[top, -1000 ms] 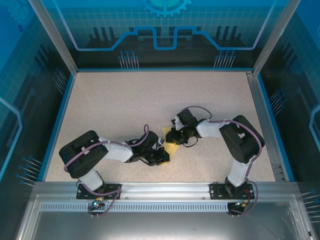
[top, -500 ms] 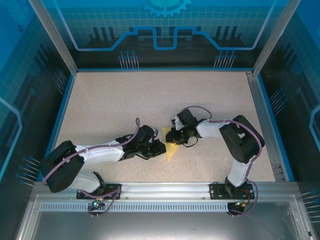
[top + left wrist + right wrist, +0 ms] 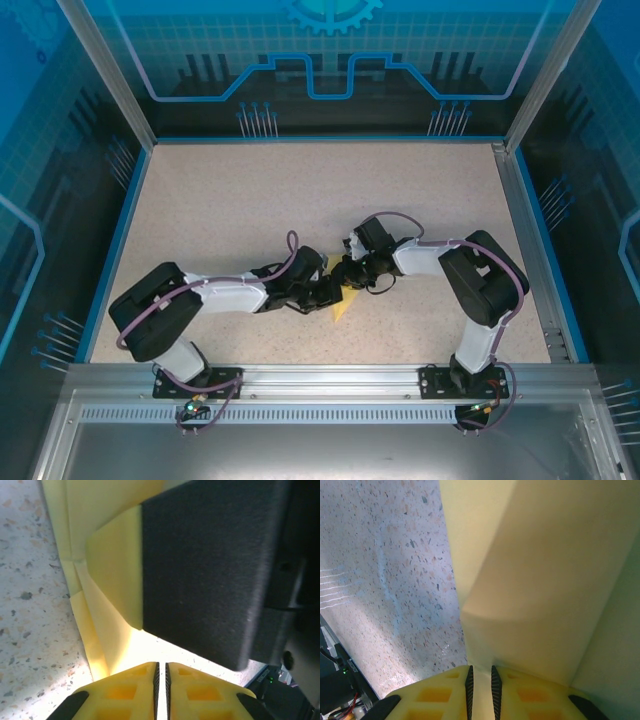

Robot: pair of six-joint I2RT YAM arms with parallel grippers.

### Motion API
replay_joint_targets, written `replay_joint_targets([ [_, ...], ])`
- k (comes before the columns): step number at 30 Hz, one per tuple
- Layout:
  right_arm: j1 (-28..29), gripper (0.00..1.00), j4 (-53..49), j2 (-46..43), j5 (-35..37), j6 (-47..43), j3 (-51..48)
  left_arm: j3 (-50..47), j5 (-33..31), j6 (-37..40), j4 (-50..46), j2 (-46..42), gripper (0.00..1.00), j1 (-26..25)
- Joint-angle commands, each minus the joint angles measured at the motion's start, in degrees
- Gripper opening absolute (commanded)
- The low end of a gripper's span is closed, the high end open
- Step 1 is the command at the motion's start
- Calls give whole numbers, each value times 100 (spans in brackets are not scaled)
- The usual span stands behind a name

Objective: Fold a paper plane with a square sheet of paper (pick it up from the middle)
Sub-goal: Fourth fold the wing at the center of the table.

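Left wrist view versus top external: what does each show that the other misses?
Left wrist: creases and layered folds in the pale-yellow folded sheet of paper, and its yellow fingers closed together. Top external: the whole left arm and right arm meeting mid-table, the paper's pointed corner toward the near edge. Both: the paper on the speckled table.

No legible text, brand, label or number anywhere, a wordless gear emblem [image 3: 333,12] on the blue back wall [image 3: 450,50]

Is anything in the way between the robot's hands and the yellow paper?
Nothing visible is. The right gripper is part open over the paper, and the left gripper sits right against it.
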Motion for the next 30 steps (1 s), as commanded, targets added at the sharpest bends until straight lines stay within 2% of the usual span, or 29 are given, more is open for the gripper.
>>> replay_joint_targets([
  [1,127,21,-223,286,221,-68,-47,92,3,203,96,171,14,-64],
  [9,129,21,-232,267,220,-68,-71,205,-292,266,-82,512,11,-67],
  [17,73,22,-275,94,88,-94,128,-326,-468,-254,-239,620,4,-175],
  [25,-625,25,-466,-826,-77,-351,251,-577,-621,-539,-170,647,2,-197],
  [30,-717,18,-330,-728,-251,-403,114,-541,-651,-520,-227,631,1,-198],
])
